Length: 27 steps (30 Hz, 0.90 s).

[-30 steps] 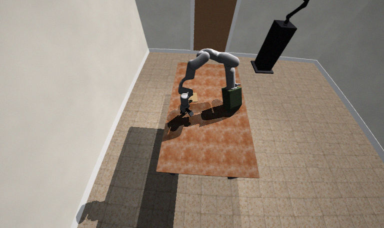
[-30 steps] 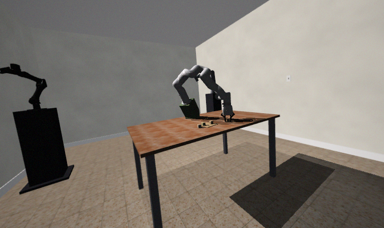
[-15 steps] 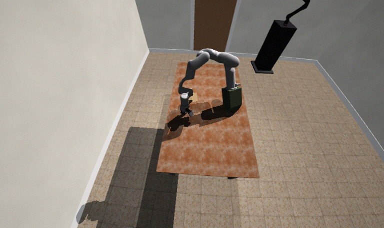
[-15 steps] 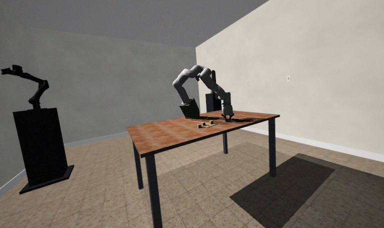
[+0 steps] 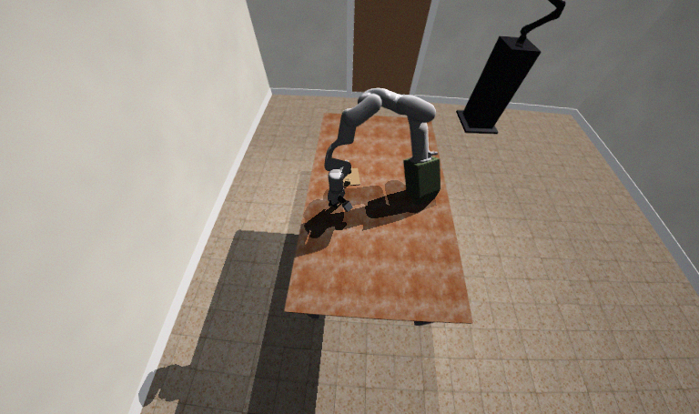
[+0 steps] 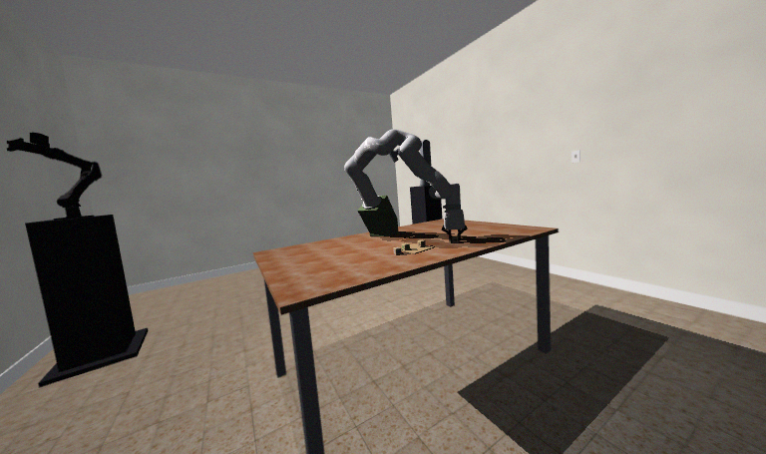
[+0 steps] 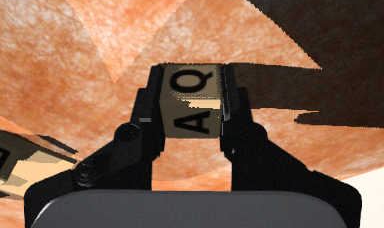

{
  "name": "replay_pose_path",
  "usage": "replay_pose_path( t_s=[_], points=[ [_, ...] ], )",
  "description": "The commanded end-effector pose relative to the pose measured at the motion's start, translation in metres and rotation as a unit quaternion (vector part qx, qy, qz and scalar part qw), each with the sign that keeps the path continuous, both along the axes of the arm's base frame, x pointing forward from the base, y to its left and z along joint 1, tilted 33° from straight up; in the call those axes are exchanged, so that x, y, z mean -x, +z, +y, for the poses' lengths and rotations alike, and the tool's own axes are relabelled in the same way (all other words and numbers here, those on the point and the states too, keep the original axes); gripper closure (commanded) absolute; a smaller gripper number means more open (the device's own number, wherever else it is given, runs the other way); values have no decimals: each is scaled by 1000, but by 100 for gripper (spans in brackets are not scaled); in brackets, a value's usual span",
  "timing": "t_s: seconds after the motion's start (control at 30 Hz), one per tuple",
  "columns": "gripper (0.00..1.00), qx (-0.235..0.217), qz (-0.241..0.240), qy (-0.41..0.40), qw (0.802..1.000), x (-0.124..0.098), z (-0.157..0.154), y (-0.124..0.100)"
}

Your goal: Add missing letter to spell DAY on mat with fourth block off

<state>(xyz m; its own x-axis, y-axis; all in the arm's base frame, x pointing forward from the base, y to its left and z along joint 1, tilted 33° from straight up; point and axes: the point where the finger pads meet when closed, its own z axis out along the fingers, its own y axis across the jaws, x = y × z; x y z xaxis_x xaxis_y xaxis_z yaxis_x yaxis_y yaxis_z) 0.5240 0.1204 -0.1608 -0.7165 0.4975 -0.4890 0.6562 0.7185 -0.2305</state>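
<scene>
The gripper (image 7: 191, 100) is closed on a block (image 7: 191, 102), its two black fingers pressed flat against the block's left and right sides, about a third open with the block filling the gap. In the wrist view the block shows a Q on its top face and an A on the face turned toward the camera (the A lies on its side from there). The block sits low over the table (image 7: 75, 63), on or just above the wood; which, I cannot tell. It is off the mat (image 6: 420, 248), whose pale edge with another block (image 7: 15, 160) on it shows at the lower left of the wrist view, near but apart from the gripper. From the exterior view the mat lies flat on the table with small blocks on it, too small for their letters to be read, and the gripper (image 6: 454, 233) stands beside it, toward the cream wall, pointing straight down. From the top view the arm (image 5: 360, 111) arches from its green base (image 5: 422, 175) across the table, with the gripper (image 5: 339, 202) just past the mat (image 5: 354, 175), near the table's long edge.
</scene>
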Motion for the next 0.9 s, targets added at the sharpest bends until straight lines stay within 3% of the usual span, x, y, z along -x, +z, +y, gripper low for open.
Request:
replay_pose_path(
  t_s=[0.0, 0.57, 0.87],
  points=[
    [73, -1, -1, 1, 1000, -1, 1, 1],
    [73, -1, -1, 1, 1000, -1, 2, 2],
    [73, -1, -1, 1, 1000, 5, 14, 23]
  ],
)
